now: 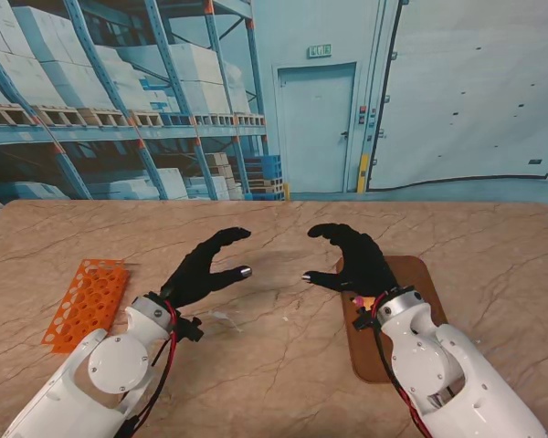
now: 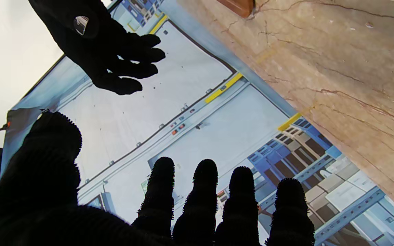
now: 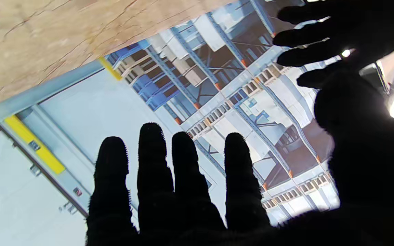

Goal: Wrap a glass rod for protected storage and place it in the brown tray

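Marble table (image 1: 274,365), warehouse backdrop (image 1: 119,91), brown tray (image 1: 420,274)

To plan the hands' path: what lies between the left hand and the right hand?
In the stand's view, only bare table top shows between left hand and right hand; anything transparent there cannot be made out.

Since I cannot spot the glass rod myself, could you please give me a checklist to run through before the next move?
1. Glass rod located: cannot tell; no view shows it plainly.
2. Wrapping material located: cannot tell.
3. Left hand free: ok; fingers apart, nothing seen held.
4. Right hand free: ok; fingers apart, nothing seen held.
5. Brown tray ready: not ok; the right forearm hangs over much of it.
6. Orange rack out of the way: ok; it lies left of the left arm.
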Robot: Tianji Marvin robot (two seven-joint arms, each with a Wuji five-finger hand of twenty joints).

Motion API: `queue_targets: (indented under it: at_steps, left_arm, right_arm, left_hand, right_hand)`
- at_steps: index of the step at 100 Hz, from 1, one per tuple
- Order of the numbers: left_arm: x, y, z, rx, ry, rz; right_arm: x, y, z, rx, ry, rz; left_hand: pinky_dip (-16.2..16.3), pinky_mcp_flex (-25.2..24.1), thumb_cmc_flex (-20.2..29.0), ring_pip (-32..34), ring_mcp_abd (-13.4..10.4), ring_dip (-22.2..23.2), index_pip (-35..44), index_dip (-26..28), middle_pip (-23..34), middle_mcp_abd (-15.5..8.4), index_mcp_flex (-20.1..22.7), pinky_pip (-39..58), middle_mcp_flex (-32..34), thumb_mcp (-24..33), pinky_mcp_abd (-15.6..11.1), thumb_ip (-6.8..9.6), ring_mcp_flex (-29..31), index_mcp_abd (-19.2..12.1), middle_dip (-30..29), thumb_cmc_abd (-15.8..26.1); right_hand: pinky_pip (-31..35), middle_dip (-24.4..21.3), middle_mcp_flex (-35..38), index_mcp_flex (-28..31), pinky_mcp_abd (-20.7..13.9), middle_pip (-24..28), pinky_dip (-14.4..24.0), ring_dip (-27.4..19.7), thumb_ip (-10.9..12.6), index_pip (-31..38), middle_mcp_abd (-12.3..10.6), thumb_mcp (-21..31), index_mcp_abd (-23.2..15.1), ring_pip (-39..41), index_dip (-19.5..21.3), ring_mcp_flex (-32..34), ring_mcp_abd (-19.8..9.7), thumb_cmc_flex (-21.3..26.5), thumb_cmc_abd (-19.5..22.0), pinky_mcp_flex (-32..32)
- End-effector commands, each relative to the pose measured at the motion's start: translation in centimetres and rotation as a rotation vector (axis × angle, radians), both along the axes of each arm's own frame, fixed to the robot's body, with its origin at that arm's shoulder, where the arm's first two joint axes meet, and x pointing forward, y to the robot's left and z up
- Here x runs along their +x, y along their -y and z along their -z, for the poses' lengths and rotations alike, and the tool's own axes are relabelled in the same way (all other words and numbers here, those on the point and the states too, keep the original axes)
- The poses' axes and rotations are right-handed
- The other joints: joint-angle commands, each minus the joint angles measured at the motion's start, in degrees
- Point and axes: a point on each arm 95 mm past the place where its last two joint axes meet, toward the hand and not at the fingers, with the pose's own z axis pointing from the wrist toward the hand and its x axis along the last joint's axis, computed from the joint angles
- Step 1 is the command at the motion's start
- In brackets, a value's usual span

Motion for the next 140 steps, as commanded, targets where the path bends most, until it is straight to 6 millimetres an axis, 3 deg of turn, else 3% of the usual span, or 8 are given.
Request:
queue_targets:
  at_steps: [1, 15, 20, 42, 93, 106, 119, 140]
  left_arm:
    - [-0.4, -0.2, 0.1, -0.027, 0.004, -0.002]
    - [-0.7, -0.5, -0.1, -0.02, 0.033, 0.025]
    - [-0.8, -0.6, -0.2, -0.003, 0.046, 0.034]
    - [-1.5, -1.4, -0.9, 0.027, 0.098, 0.025]
    - [-3.4, -3.0, -2.3, 0.06, 0.163, 0.038]
    - [-3.6, -3.2, -2.4, 0.073, 0.139, 0.07]
    - [-3.8, -3.3, -2.4, 0.083, 0.108, 0.092]
    - [-4.1, -3.7, -2.4, 0.12, 0.1, 0.103]
  right_arm:
    - [-0.4, -0.9, 0.0, 0.013, -0.001, -0.031]
    - [-1.0, -0.7, 0.5, 0.098, -0.068, -0.072]
    - [-1.3, -0.4, 0.5, 0.117, -0.095, -0.1]
    - [-2.7, 0.4, 0.2, 0.186, -0.115, -0.125]
    - [-4.3, 0.1, -0.6, 0.235, -0.084, -0.168]
    - [-4.5, 0.0, -0.7, 0.244, -0.076, -0.168]
    - [-4.5, -0.1, -0.9, 0.249, -0.078, -0.166]
    - [-4.7, -0.3, -0.9, 0.249, -0.084, -0.172]
  left_hand:
    - [-0.55, 0.47, -2.62, -1.41, 0.14, -1.04, -1.97, -0.07, -2.01, 0.33, -0.72, -0.96, 0.73, 0.98, 0.33, -2.17, 0.99, -0.16, -0.45, -3.21]
    - [-0.75, 1.32, -2.8, -1.85, 0.15, -1.11, -2.51, -0.23, -2.65, 0.11, -1.01, -0.74, 0.83, 2.07, 0.93, -2.31, 1.53, -1.56, -0.57, -4.15]
    - [-1.37, 1.51, -4.75, -2.44, 0.04, -1.03, -2.86, -0.17, -3.04, -0.01, -0.99, -0.61, 0.8, 6.62, 0.97, -3.0, 1.73, -1.97, -0.43, -5.18]
    - [-1.44, 2.11, -4.44, -2.55, 0.55, -1.08, -2.83, -0.16, -3.36, 0.4, -0.47, -0.44, 1.81, 7.42, 1.93, -3.09, 2.67, -2.14, -0.61, -5.32]
    - [-1.66, 4.34, -4.05, -2.13, 2.5, -0.99, -4.89, -1.06, -4.78, 2.26, 3.1, 0.06, 6.04, 6.09, 4.45, -3.54, 5.41, -1.98, -0.93, -4.9]
    - [-2.03, 4.73, -3.18, -2.47, 2.96, -1.37, -6.24, -1.16, -5.55, 2.48, 9.04, 0.02, 7.91, 3.67, 4.83, -3.57, 6.06, -2.03, -1.11, -4.04]
    - [-2.08, 4.37, -2.11, -2.96, 3.07, -1.56, -7.72, -0.6, -6.3, 2.66, 11.09, 0.05, 8.13, 1.11, 4.81, -3.27, 6.0, -2.35, -1.13, -3.29]
    - [-2.23, 4.43, -1.61, -3.29, 3.05, -1.69, -8.53, -0.49, -6.93, 2.63, 11.04, -0.05, 8.25, 0.4, 4.78, -3.12, 6.03, -2.42, -1.29, -3.09]
  right_hand:
    - [-1.56, -0.57, 1.06, 0.01, -1.35, -1.56, 1.2, 0.63, 2.18, -1.33, -1.47, -0.93, -1.75, -0.35, 0.12, 1.44, -1.31, -3.11, 0.83, 0.26]
    - [-3.61, -1.23, 1.61, -0.43, -1.59, -3.76, 1.64, 0.22, 1.99, -2.89, -2.23, -0.78, -3.46, -2.9, -0.04, 1.72, -1.62, -3.61, 0.82, 0.79]
    - [-4.5, -1.59, 1.36, -1.24, -1.89, -4.81, 2.01, 0.16, 1.92, -3.35, -2.63, -0.82, -3.74, -3.94, 0.0, 1.53, -2.0, -4.15, 1.01, 0.95]
    - [-5.91, -1.6, 2.14, -0.69, -1.68, -5.15, 2.67, 0.3, 1.88, -3.51, -2.72, -0.8, -4.01, -4.72, 0.17, 2.24, -2.08, -4.18, 1.0, 1.67]
    - [-7.82, -1.45, 3.47, 0.17, -1.63, -6.06, 4.67, 1.11, 1.94, -3.97, -2.97, -0.6, -4.25, -5.12, 0.57, 3.52, -2.32, -4.63, 0.98, 2.7]
    - [-7.97, -1.32, 3.71, 0.47, -1.62, -6.02, 5.11, 1.35, 1.96, -3.92, -2.97, -0.55, -4.33, -4.91, 0.72, 3.71, -2.23, -4.8, 1.11, 2.88]
    - [-8.16, -1.24, 3.78, 0.51, -1.58, -6.08, 5.51, 1.56, 2.0, -4.01, -2.84, -0.41, -4.27, -4.74, 0.81, 3.74, -2.28, -4.73, 1.27, 2.88]
    - [-8.38, -1.17, 3.71, 0.49, -1.56, -6.21, 5.96, 1.73, 1.97, -4.2, -2.87, -0.44, -4.28, -4.65, 0.89, 3.57, -2.28, -4.79, 1.4, 2.84]
